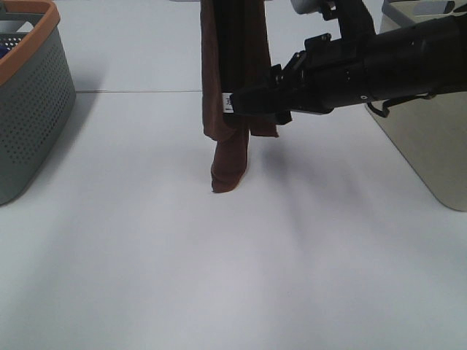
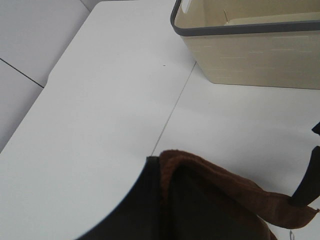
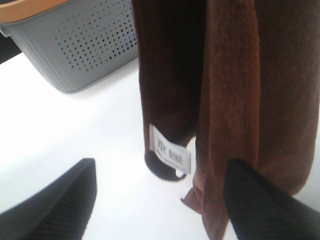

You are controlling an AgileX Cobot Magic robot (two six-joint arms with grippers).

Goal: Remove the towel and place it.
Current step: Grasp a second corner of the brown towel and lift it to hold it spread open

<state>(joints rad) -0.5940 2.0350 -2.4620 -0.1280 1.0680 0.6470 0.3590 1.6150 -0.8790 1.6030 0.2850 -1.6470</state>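
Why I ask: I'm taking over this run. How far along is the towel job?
Done: the towel hangs from above the frame, with only its lower tip meeting the table. In hand: the right gripper is open at the towel's white tag, not closed on it. Left: placing it; it lies in neither the grey basket nor the beige basket.

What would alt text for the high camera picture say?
A brown towel hangs from above, its lower end touching the white table. A black arm reaches in from the right, its pincer by the towel's white tag. A grey basket stands left, a beige one right.
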